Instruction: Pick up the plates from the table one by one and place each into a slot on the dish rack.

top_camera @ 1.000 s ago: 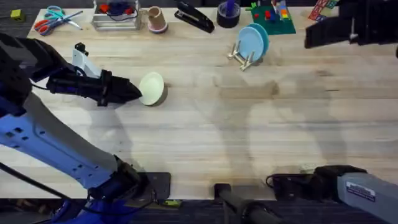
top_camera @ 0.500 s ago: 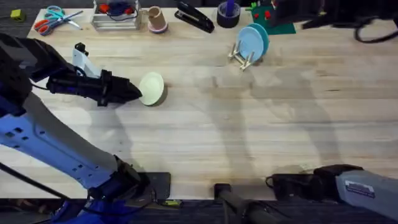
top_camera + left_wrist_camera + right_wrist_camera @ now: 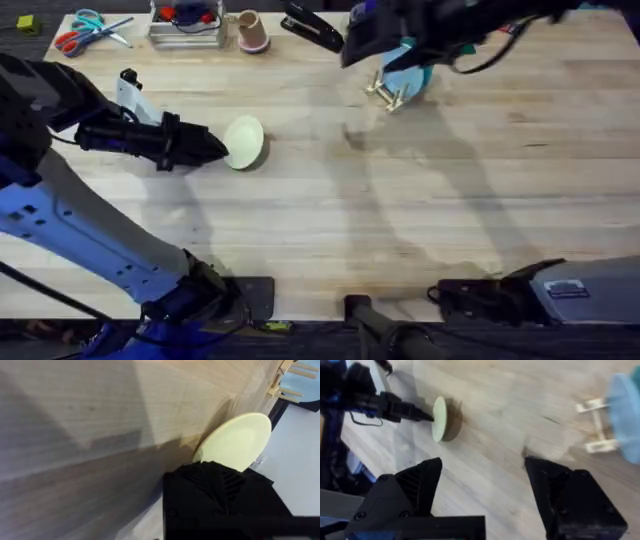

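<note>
My left gripper (image 3: pixel 221 148) is shut on the rim of a pale yellow-green plate (image 3: pixel 246 141), which stands on edge over the left part of the table (image 3: pixel 330 220). In the left wrist view the plate (image 3: pixel 236 442) sticks out beyond the black fingers (image 3: pixel 210 477). A light blue plate (image 3: pixel 408 72) stands in the small wooden dish rack (image 3: pixel 385 93) at the back. My right gripper (image 3: pixel 485 490) is open and empty. It hangs high over the table and shows as a dark blur (image 3: pixel 375 35) beside the rack. From there I see the yellow-green plate (image 3: pixel 439 419) and the rack (image 3: pixel 594 427).
Along the back edge lie scissors (image 3: pixel 85 30), a clear tray (image 3: pixel 186 26), a pinkish cup (image 3: pixel 252 32) and a black stapler (image 3: pixel 312 27). The arm bases stand at the front edge. The wide middle of the tabletop is bare wood.
The right arm has swung left along the back of the table to a spot over the rack. The left arm and its plate have not moved.
</note>
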`<control>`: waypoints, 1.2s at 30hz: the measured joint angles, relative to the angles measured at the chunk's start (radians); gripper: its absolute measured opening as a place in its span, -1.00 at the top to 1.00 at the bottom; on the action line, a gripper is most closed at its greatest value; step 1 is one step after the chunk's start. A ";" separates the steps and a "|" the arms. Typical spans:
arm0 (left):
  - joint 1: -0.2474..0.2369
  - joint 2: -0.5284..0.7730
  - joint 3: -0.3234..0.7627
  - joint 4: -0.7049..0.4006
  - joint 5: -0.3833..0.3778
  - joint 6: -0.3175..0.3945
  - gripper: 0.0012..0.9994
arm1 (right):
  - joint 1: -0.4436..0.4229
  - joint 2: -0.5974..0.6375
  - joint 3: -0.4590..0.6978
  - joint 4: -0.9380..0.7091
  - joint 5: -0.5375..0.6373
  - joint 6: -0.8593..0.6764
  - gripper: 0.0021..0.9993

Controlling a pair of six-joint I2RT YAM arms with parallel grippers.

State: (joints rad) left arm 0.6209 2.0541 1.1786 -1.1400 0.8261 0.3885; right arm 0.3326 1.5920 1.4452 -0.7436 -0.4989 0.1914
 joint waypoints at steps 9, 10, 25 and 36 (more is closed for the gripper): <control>0.000 0.000 0.000 0.000 0.000 0.000 0.92 | 0.142 0.177 0.000 0.130 -0.011 0.095 -0.99; 0.000 0.000 0.000 0.000 0.000 0.000 0.92 | 0.156 0.195 0.000 0.151 -0.012 0.101 -0.99; 0.000 0.000 0.000 0.000 0.000 0.000 0.92 | 0.308 0.351 0.000 0.465 -0.018 0.353 -0.99; 0.000 0.000 0.000 0.000 0.000 0.000 0.92 | 0.369 0.414 0.000 0.569 -0.018 0.478 -0.99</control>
State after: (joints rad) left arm 0.6209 2.0541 1.1786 -1.1400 0.8261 0.3885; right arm 0.7016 2.0063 1.4452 -0.1750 -0.5167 0.6692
